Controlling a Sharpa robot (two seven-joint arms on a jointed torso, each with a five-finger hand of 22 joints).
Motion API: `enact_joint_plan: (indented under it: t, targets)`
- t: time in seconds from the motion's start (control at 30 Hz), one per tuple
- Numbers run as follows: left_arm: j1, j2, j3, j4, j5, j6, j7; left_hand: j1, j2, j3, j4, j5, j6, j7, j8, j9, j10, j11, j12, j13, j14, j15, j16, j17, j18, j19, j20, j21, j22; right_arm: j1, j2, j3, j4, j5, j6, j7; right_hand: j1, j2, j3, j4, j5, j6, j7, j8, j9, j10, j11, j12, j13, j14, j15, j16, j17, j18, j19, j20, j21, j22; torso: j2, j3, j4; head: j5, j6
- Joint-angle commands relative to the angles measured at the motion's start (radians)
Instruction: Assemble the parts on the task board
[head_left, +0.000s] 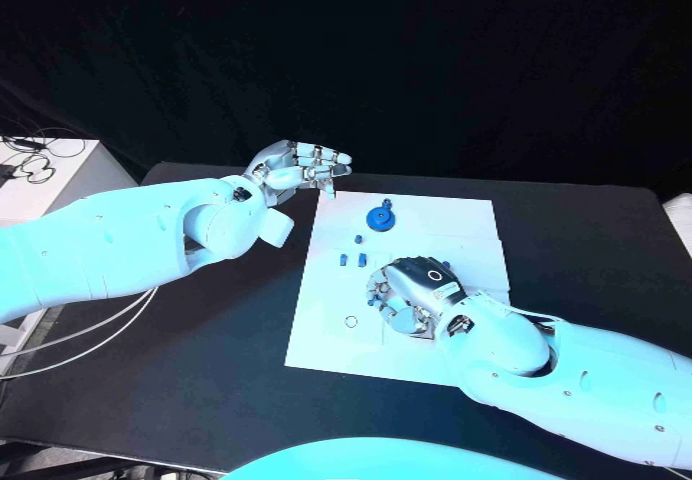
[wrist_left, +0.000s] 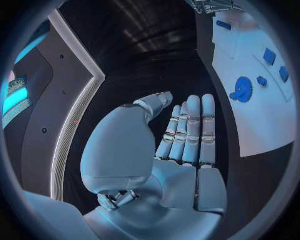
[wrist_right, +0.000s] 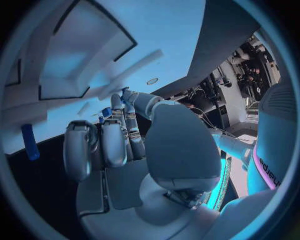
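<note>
The task board (head_left: 433, 225) is a flat white rectangular plate lying in the middle of the black table (head_left: 577, 240), its long side running away from the robot. Near its far edge sits a round blue gear (head_left: 381, 218), toothed around its rim, with a smaller blue piece (head_left: 388, 201) just beyond it. Several small blue parts (head_left: 351, 259) stand in a short row left of the board's centre, and a small ring-shaped mark (head_left: 351, 322) shows near the board's near-left corner. In the left wrist view the gear (wrist_left: 242, 89) and other blue blocks (wrist_left: 270, 56) appear on the white plate.

The right hand (head_left: 414, 297) rests over the middle of the board, fingers curled down onto it; a small blue part (wrist_right: 107, 112) shows at its fingertips, but whether it is held cannot be told. The left hand (head_left: 300, 170) hovers off the board's far-left corner, fingers straight and close together, holding nothing.

No readable writing appears on the board or parts.
</note>
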Motion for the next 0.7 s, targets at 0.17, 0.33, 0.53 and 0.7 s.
enact_joint_plan:
  t: [0.17,0.33,0.53,0.7]
  targets:
    - [0.001,0.0,0.001,0.003,0.005,0.014,0.001,-0.001,0.007,-0.004,0.0,0.001,0.006,-0.001,0.005,-0.001,-0.008,-0.002,0.003,-0.001,-0.001,0.002,-0.003,-0.001,0.015,0.005,0.001,-0.004,-0.001,-0.007,0.003,-0.007,0.002,0.005,0.056,0.039,-0.019,-0.001,-0.009,-0.003,-0.002,-0.002,0.005,0.001,0.005,0.048,-0.044,-0.004,0.0,0.043,-0.003,-0.007,-0.009,-0.005,0.019,-0.002,-0.011,0.081,0.0,0.0008,-0.0003,0.002,-0.003]
    - [0.001,0.0,0.001,0.003,0.005,0.014,0.0,-0.001,0.007,-0.004,0.0,0.001,0.006,-0.001,0.005,-0.001,-0.008,-0.002,0.003,-0.001,-0.001,0.002,-0.003,-0.001,0.015,0.005,0.001,-0.004,-0.001,-0.007,0.003,-0.007,0.001,0.011,0.018,0.056,-0.027,-0.009,-0.013,-0.007,-0.006,-0.022,0.011,-0.012,0.006,0.026,-0.036,-0.024,-0.001,0.037,0.002,-0.019,-0.025,0.004,0.0,0.003,-0.047,0.049,0.0,0.0009,-0.0009,0.003,-0.003]
    - [0.001,0.0,0.001,0.002,0.005,0.015,-0.001,-0.001,0.007,-0.004,0.0,0.001,0.006,-0.001,0.005,-0.001,-0.008,-0.002,0.003,-0.001,-0.001,0.002,-0.003,-0.001,0.015,0.005,0.001,-0.004,-0.001,-0.007,0.002,-0.007,0.001,0.02,-0.027,0.076,-0.028,-0.017,-0.012,-0.013,-0.006,-0.032,0.016,-0.021,0.004,0.015,-0.031,-0.034,-0.001,0.036,0.007,-0.019,-0.028,0.006,-0.007,0.006,-0.058,0.04,0.0,0.0017,-0.0006,0.003,-0.004]
    - [0.001,0.0,0.001,0.002,0.005,0.017,-0.004,-0.001,0.007,-0.004,0.001,0.001,0.006,-0.001,0.005,-0.002,-0.009,-0.002,0.003,-0.001,-0.002,0.002,-0.003,-0.001,0.015,0.005,0.001,-0.006,-0.003,-0.006,0.003,-0.007,-0.001,0.024,-0.014,0.073,-0.03,-0.022,-0.011,-0.015,-0.004,-0.037,0.019,-0.027,0.003,0.01,-0.028,-0.038,0.0,0.034,0.009,-0.023,-0.035,0.008,-0.011,0.009,-0.064,0.036,0.0,0.0011,-0.0008,0.003,-0.002]
